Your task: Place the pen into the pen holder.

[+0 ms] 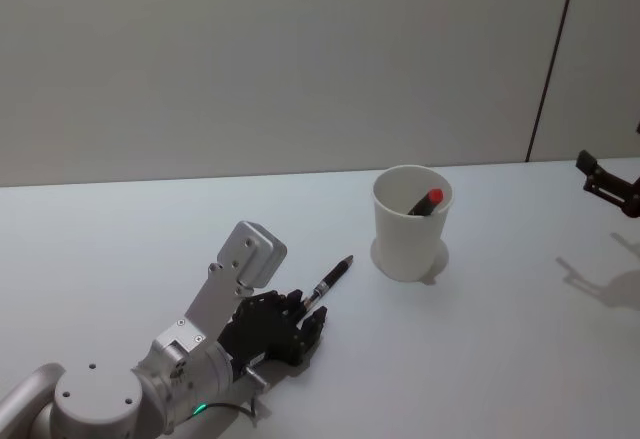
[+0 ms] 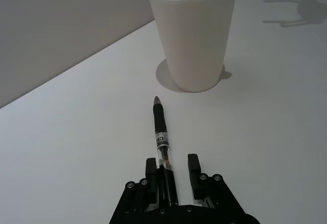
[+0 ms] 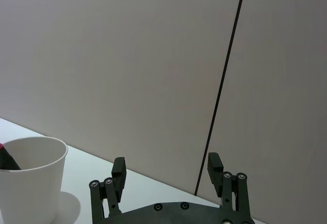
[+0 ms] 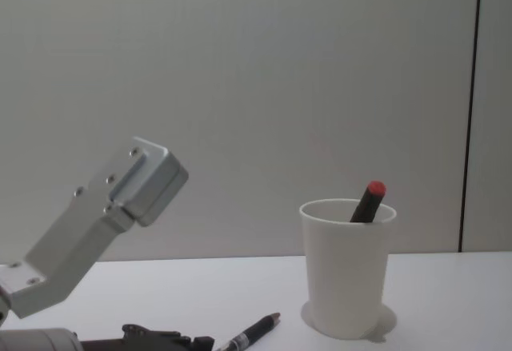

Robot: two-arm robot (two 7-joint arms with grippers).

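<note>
Grip matters most at the lower left of the head view, where the left gripper (image 1: 312, 315) straddles the rear end of the pen (image 1: 332, 277), fingers spread, not yet pinching. The pen lies on the table (image 1: 480, 359), tip toward the pen holder (image 1: 412, 221). It looks light, stiff and smooth, apt to roll or swivel, so a hold nearer mid-barrel seems safer. Farther off, the pen holder, already containing a red-capped marker (image 1: 428, 201), probably tips easily. At the right edge, the right gripper (image 1: 608, 181) hangs idle, fingers wide apart.
</note>
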